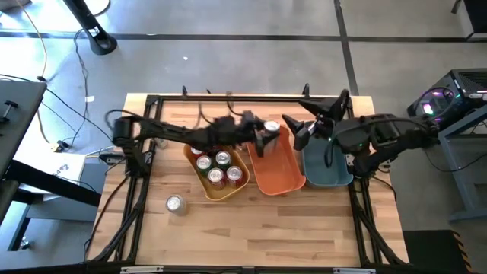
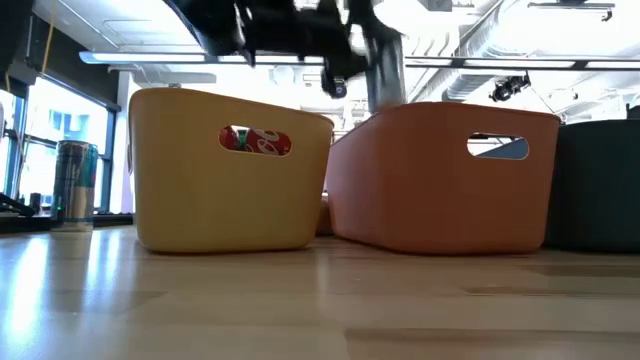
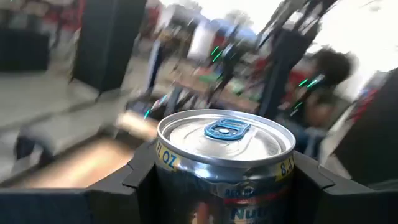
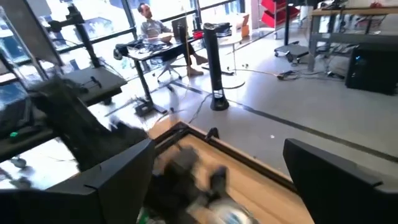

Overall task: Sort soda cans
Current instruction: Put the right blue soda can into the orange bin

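Left of yellow bin: lone silver can [image 1: 175,203] upright, long axis vertical, top up, untouched.

Yellow bin [image 1: 199,183]: red and green cans upright.

Left hand [image 1: 266,139] over orange bin [image 1: 278,179], pinching blue-tab can [image 3: 225,158] by sides; axis vertical, lid up. You hold it up and pass it to right hand.

Right hand [image 1: 313,131] over teal bin [image 1: 327,176], fingers spread, empty.

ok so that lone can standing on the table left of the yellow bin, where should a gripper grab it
Grip the can around its round side wall, coming from straight above. It stands upright, top up, on the table, clear of the yellow bin, so fingers likely fit on both sides.
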